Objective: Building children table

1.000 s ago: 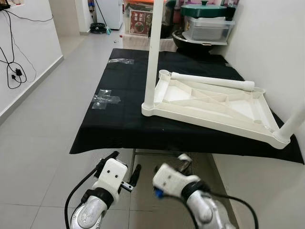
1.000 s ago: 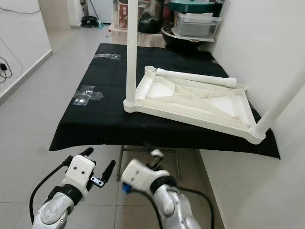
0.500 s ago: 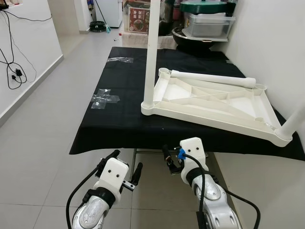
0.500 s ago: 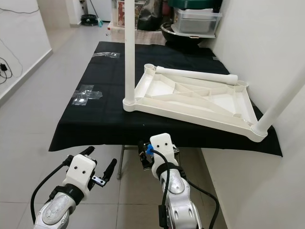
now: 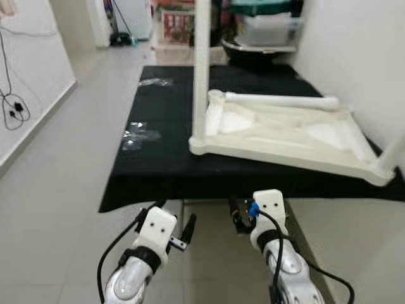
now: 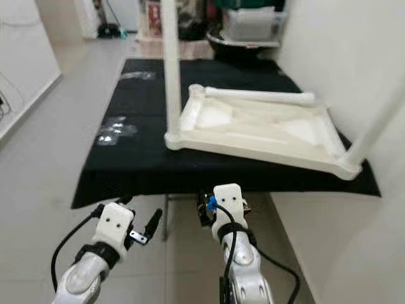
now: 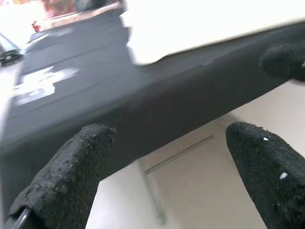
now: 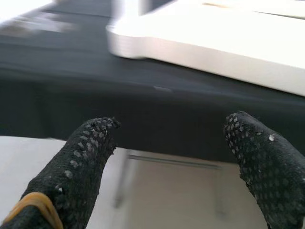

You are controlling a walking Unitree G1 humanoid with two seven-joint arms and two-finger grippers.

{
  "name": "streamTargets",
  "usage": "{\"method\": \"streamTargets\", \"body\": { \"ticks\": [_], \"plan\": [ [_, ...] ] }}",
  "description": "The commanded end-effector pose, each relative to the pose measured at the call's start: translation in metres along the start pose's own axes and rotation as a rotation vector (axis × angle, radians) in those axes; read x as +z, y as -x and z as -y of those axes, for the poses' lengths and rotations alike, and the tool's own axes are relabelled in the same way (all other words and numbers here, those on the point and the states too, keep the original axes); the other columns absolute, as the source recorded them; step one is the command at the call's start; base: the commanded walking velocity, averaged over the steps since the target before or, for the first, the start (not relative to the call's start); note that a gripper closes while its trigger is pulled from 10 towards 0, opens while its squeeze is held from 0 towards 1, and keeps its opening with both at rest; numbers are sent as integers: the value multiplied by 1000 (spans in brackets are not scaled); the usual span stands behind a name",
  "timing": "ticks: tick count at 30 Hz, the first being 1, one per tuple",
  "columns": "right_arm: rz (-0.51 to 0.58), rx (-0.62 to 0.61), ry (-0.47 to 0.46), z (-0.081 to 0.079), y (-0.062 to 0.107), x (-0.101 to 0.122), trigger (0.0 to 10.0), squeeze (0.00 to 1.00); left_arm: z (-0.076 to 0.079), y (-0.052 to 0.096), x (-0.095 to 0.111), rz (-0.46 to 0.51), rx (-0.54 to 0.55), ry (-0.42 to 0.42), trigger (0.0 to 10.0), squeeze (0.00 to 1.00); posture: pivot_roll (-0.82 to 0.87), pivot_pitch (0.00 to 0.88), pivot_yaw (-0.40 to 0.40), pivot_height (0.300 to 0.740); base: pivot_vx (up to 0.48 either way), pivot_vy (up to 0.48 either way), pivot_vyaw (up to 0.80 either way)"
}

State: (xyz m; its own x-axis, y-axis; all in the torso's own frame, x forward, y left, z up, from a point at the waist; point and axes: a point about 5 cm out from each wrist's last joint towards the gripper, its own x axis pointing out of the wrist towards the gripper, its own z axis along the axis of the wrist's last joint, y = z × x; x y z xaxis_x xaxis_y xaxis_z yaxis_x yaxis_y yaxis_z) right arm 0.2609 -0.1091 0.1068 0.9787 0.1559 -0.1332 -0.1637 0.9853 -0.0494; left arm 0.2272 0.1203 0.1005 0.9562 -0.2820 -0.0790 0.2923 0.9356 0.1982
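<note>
A white children's table top [image 5: 288,136] lies upside down on a black-covered table [image 5: 158,158]. One white leg [image 5: 201,63] stands upright in its near left corner. Another leg [image 5: 393,155] rises from the near right corner. A third leg [image 5: 281,100] lies loose along the far rim. My left gripper [image 5: 166,218] is open, below and in front of the cloth's front edge. My right gripper [image 5: 239,215] is open too, just under that edge and facing the white top [image 8: 200,43]. Both wrist views show empty fingers [image 7: 71,167] [image 8: 81,157].
Clear tape pieces [image 5: 140,131] stick to the cloth's left side. A white wall [image 5: 354,50] runs close along the right. Storage boxes and a pot [image 5: 262,28] stand behind the table. Cables [image 5: 12,107] hang on the left wall, with open floor [image 5: 63,190] between.
My right gripper has swung up and turned to point at the table's front edge. The left arm has barely moved. The head view has shifted a little and blurred.
</note>
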Motion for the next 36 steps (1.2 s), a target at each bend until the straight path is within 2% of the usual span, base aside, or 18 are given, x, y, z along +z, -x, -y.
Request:
{"method": "streamTargets", "body": {
  "ticks": [1, 6, 8, 9, 12, 14, 17, 19, 26, 36],
  "plan": [
    [13, 12, -65, -10, -1, 0, 10000, 0, 1, 0, -4, -23, -11, 11, 10000, 0, 63, 0, -63, 740, 0, 480, 0],
    [5, 3, -33, -10, -2, -1, 10000, 0, 2, -1, -3, -16, -21, 1, 10000, 0, 66, 0, -61, 740, 0, 480, 0],
    [5, -10, 19, -11, -2, -1, 10000, 0, 2, -1, -2, -15, -24, -1, 10000, 0, 64, 0, -58, 740, 0, 480, 0],
    [5, -10, 19, -11, -2, -1, 10000, 0, 2, -1, -2, -15, -24, -1, 10000, 0, 64, 0, -58, 740, 0, 480, 0],
    [23, 38, -60, -11, -1, 1, 10000, 0, 4, -1, -1, -5, -37, -11, 10000, 0, 64, 0, -62, 740, 102, 415, 0],
    [24, 40, -59, -11, -1, 1, 10000, 0, 4, -1, 0, -3, -36, -12, 10000, 0, 66, 0, -64, 740, 307, 332, 0],
    [38, 65, -59, -14, 0, 3, 10000, 0, 3, -1, 1, 1, -30, -14, 10000, 0, 68, 0, -64, 740, 0, 0, 0],
    [47, 46, -19, -14, -1, 4, 10000, 0, 2, -1, 3, 7, -18, -7, 10000, 0, 67, 0, -64, 740, 0, 0, 0],
    [33, 88, -76, -14, 1, 2, 10000, 0, 3, -1, 3, 3, -20, -6, 10000, 0, 70, 0, -61, 740, 0, 0, 0],
    [38, 96, -76, -16, 0, 2, 10000, 0, 3, -1, 3, 3, -28, -1, 10000, 0, 70, 0, -63, 740, 24, 0, 0]
  ]
}}
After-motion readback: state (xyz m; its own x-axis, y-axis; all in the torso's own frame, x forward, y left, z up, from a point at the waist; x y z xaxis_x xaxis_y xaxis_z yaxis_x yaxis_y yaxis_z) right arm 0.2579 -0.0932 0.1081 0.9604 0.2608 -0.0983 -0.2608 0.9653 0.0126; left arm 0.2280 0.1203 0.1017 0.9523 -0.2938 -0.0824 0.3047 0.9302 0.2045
